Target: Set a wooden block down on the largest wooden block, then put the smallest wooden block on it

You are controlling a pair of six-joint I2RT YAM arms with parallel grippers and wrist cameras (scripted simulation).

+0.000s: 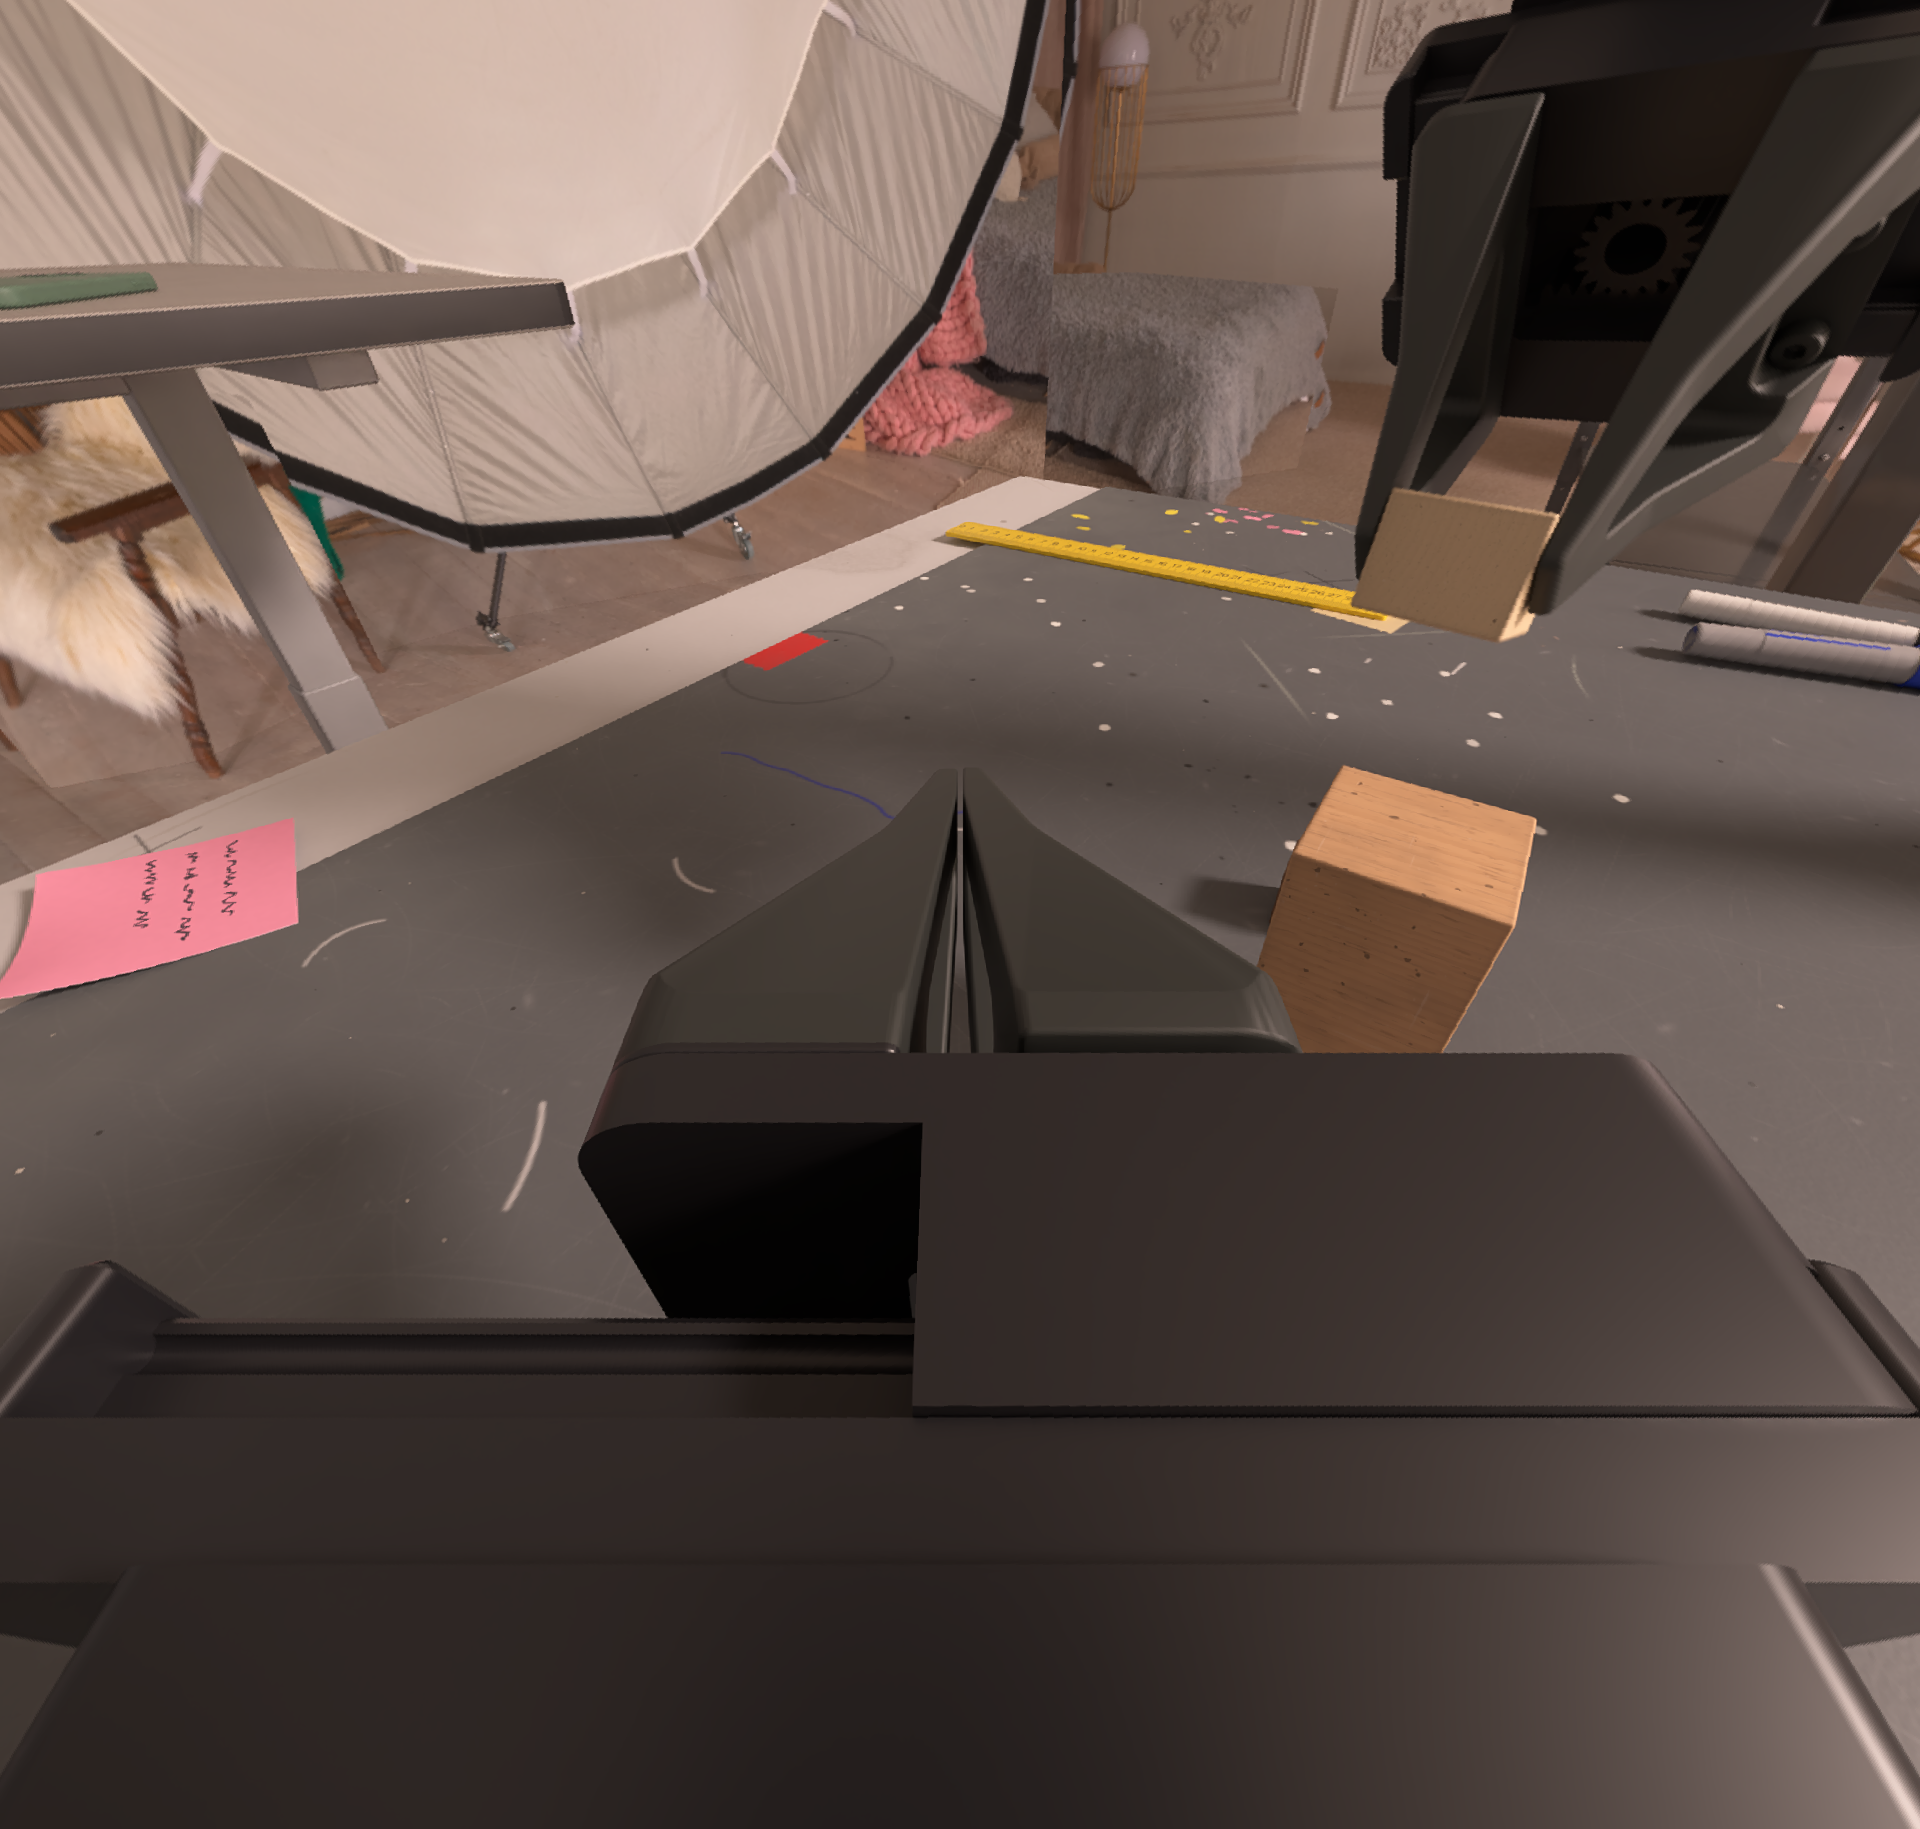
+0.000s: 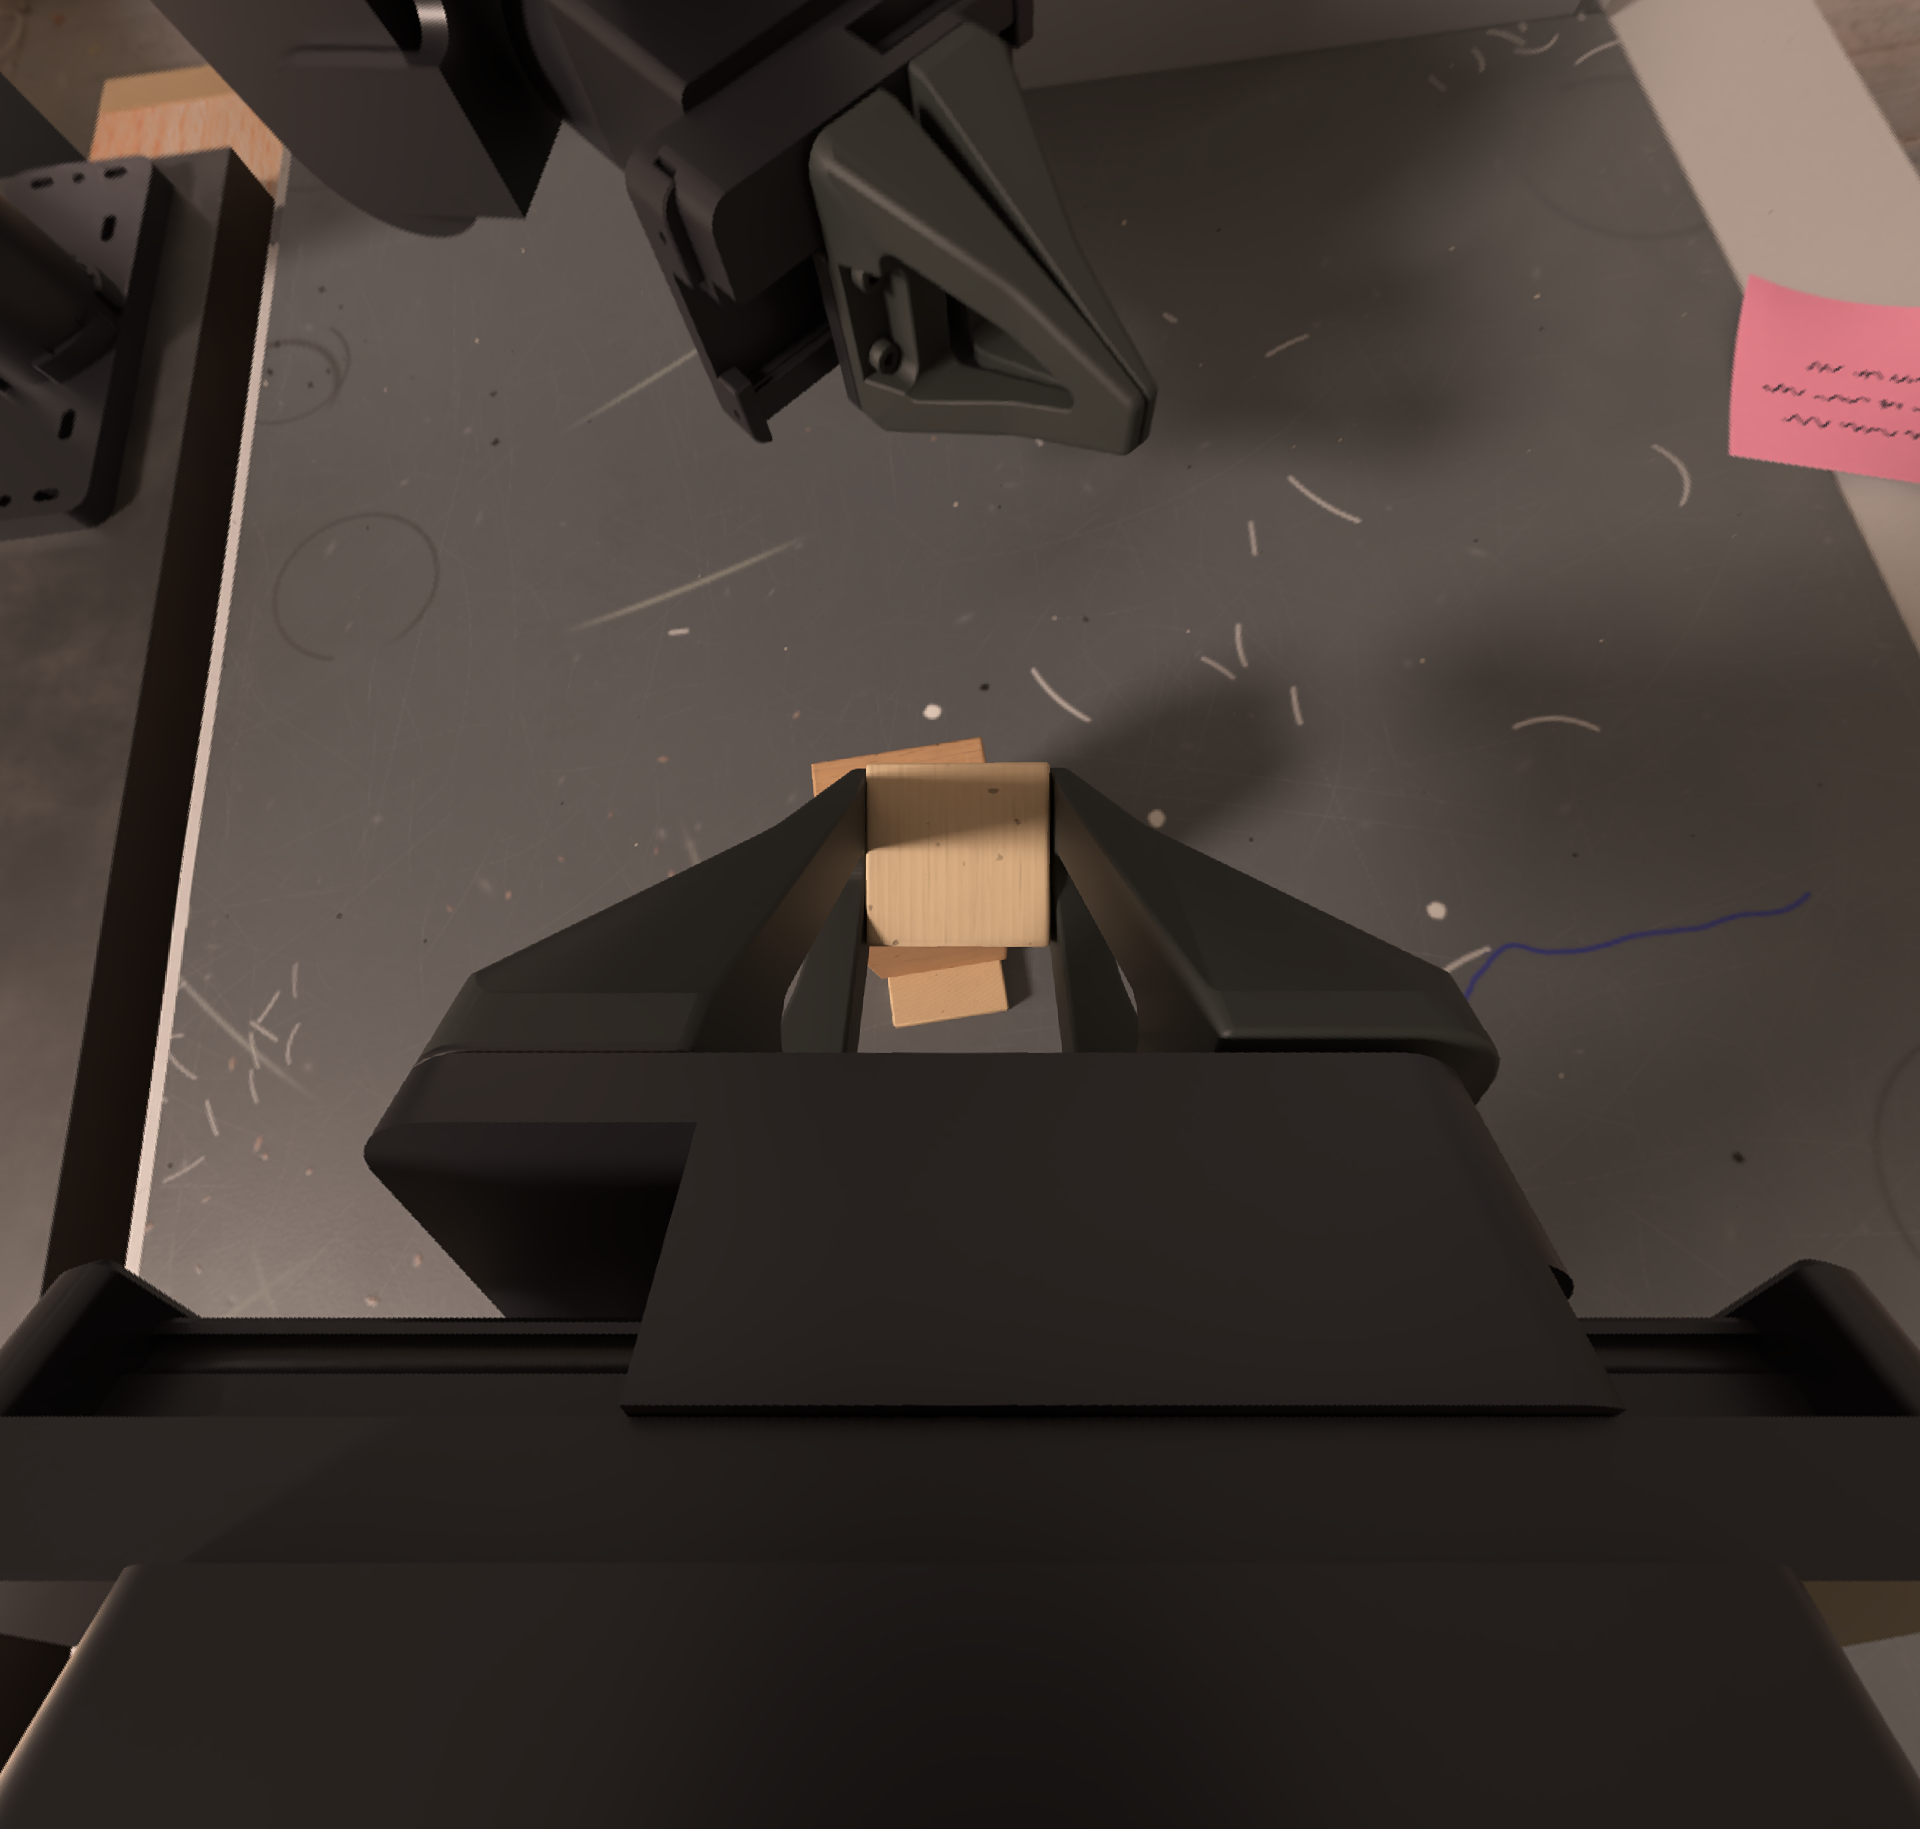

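My right gripper (image 2: 956, 849) is shut on a small pale wooden block (image 2: 956, 854) and holds it in the air. Right under it a larger tan wooden block (image 2: 948, 995) stands on the grey table, mostly hidden by the held block. In the left wrist view this tan block (image 1: 1397, 906) stands upright just right of my left gripper (image 1: 958, 792), which is shut and empty low over the table. The right gripper (image 1: 1455, 532) hangs above and beyond it with the pale block (image 1: 1449, 564). The left gripper (image 2: 1127, 423) also shows at the top of the right wrist view.
A pink sticky note (image 1: 156, 906) lies at the table's left edge. A yellow ruler (image 1: 1164, 561), two markers (image 1: 1797, 636) and a red patch (image 1: 784, 651) lie farther off. A pale wooden piece (image 2: 187, 127) shows partly behind a black rail. A large softbox (image 1: 520, 169) stands beyond the table.
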